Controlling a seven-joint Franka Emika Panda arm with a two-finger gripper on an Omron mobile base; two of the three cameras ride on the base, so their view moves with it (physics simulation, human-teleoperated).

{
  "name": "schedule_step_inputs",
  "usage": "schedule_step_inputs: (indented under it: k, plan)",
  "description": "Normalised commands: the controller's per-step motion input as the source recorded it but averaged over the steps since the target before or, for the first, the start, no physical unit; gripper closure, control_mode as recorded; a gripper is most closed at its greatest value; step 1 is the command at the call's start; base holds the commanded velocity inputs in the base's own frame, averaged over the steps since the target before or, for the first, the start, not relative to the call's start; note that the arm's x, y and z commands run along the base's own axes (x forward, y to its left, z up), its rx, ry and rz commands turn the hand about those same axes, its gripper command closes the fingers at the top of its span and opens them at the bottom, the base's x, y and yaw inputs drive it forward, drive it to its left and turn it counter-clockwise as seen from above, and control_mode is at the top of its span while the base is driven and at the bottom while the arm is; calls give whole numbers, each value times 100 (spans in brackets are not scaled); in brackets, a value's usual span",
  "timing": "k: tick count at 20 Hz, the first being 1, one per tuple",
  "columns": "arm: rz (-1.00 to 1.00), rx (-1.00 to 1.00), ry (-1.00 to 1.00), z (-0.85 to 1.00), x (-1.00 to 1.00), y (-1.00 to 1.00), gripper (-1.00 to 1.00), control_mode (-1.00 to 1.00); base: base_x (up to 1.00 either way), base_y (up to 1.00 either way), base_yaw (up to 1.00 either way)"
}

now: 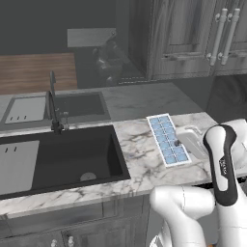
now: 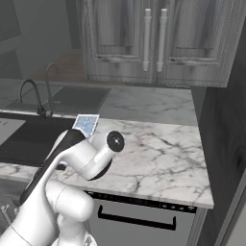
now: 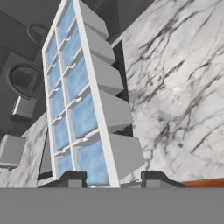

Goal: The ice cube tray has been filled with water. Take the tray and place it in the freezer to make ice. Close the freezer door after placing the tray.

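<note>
Tray: small flat white rectangular ice cube tray (image 1: 168, 140) with a two-column grid of cells, over the white grey-veined marble counter (image 1: 140, 159) just right of the sink; lifted clear of the stone in the hand view, cell undersides showing along one side.
Water: pale blue glossy squares (image 3: 81, 118) filling the tray's cells.
Pincer: two small dark fingertips of the pincer (image 3: 114, 180) closed on the middle of the tray's long right side, one tip at each side of its right-hand column; partly closed jaws, tray gripped between them.
Arm: white jointed arm (image 1: 224, 164) bent over the right part of the counter, to the right of the tray in the left base view; in the right base view, only the tray's far corner (image 2: 87, 124) visible past the elbow.
Sink: dark rectangular basin (image 1: 67, 157) set in the counter, left of the tray, with a thin dark curved faucet (image 1: 54, 103) behind it.
Cabinets: grey wood-grain doors (image 2: 129, 38) with long pale vertical handles, behind the counter.
Below counter: dark appliance front with a black horizontal handle (image 2: 137, 218).
</note>
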Motion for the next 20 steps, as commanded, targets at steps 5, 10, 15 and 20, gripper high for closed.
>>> schedule_step_inputs:
  k: [5, 10, 15, 20]
  plan:
    - [0, 0, 13, 15, 0, -1, 100, -100, 0, 0, 0]
    - [0, 0, 14, 10, 4, 0, 100, -100, 0, 0, 0]
    - [0, 0, 4, 1, 0, 0, 100, -100, 0, 0, 0]
    - [0, 0, 0, 0, -1, 0, 100, 100, -4, 0, 0]
